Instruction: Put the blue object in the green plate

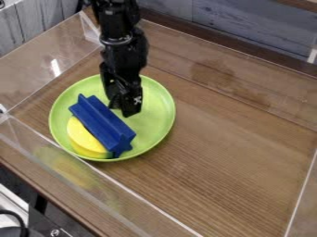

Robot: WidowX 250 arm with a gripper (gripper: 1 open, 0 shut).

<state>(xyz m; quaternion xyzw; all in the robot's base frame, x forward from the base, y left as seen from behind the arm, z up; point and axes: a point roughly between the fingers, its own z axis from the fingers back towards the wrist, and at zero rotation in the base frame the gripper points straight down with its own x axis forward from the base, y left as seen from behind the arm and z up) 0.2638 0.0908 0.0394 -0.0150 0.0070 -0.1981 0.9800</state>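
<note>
1. The blue object (103, 126) is lying inside the green plate (155, 125), on its left half, running diagonally from the upper left toward the lower right. Judged from how things lie, the task's aim looks met.
2. It is not sitting flat on the plate floor: it is resting across a yellow piece (82, 143) that is peeking out under its left edge, so it is probably tilting a little and could slide if nudged.
3. The plate is sitting on the wooden surface (235, 139), inside a clear-walled enclosure (37, 69) that is fencing the work area, likely there to keep loose things from rolling off.
4. The claw (122, 103) is hanging over the plate's upper middle, just beside the far end of the blue object, apart from it as far as the view shows.
5. Its jaws are standing spread, pinching nothing; both dark fingers (130, 100) are showing with no object between them.
6. The arm is pointing straight down from above, the wrist stacked vertically over the plate, fingertips low near the plate floor; whether they are touching it cannot be told.
7. The sensible judgement is that a straight lift is what is called for, since a sideways sweep is risking a knock to the block.
</note>
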